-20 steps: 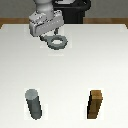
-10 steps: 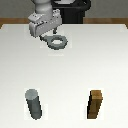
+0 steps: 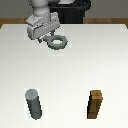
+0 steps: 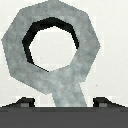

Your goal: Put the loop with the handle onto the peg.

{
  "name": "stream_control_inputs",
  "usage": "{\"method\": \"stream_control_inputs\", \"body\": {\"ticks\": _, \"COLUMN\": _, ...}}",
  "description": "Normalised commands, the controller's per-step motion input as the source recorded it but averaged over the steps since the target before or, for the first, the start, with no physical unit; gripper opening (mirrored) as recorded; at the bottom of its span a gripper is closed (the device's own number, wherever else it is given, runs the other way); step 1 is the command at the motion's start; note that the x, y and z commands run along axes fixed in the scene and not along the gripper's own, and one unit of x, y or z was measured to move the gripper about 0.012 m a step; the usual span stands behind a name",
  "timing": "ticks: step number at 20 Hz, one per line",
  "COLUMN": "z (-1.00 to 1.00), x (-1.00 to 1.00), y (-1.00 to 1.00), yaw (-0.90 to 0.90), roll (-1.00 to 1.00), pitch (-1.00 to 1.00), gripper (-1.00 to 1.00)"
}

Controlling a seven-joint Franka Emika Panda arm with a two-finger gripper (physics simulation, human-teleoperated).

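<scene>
The loop with the handle (image 3: 57,43) is a flat gray ring lying on the white table at the far side, with its stub handle (image 4: 67,87) pointing toward my gripper (image 3: 45,37). In the wrist view the ring (image 4: 80,40) fills the frame. The handle runs between my two fingertips (image 4: 23,103), with a gap showing on each side, so the gripper (image 4: 62,103) is open around it. The peg (image 3: 33,104), a dark gray upright cylinder, stands near the front at the exterior view's left, far from the ring.
A brown wooden block (image 3: 96,105) stands upright near the front at the exterior view's right, level with the peg. The robot's dark base (image 3: 75,10) sits behind the table's far edge.
</scene>
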Motion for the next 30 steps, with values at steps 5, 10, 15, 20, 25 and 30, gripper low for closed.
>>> {"method": "stream_control_inputs", "body": {"ticks": 5, "z": 0.0, "x": 0.0, "y": 0.0, "yaw": 0.0, "roll": 0.0, "pitch": 0.0, "gripper": -1.0}}
{"method": "stream_control_inputs", "body": {"ticks": 10, "z": 0.0, "x": 0.0, "y": 0.0, "yaw": 0.0, "roll": 0.0, "pitch": 0.0, "gripper": -1.0}}
{"method": "stream_control_inputs", "body": {"ticks": 15, "z": 0.6, "x": 0.0, "y": 0.0, "yaw": 0.0, "roll": 0.0, "pitch": 0.0, "gripper": -1.0}}
{"method": "stream_control_inputs", "body": {"ticks": 20, "z": 1.0, "x": 0.0, "y": 0.0, "yaw": 0.0, "roll": 0.0, "pitch": 0.0, "gripper": -1.0}}
{"method": "stream_control_inputs", "body": {"ticks": 25, "z": 0.4, "x": 0.0, "y": -0.47, "yaw": 0.0, "roll": 0.0, "pitch": 0.0, "gripper": -1.0}}
{"method": "stream_control_inputs", "body": {"ticks": 30, "z": 0.0, "x": 0.05, "y": -0.8, "yaw": 0.0, "roll": 0.0, "pitch": 0.0, "gripper": -1.0}}
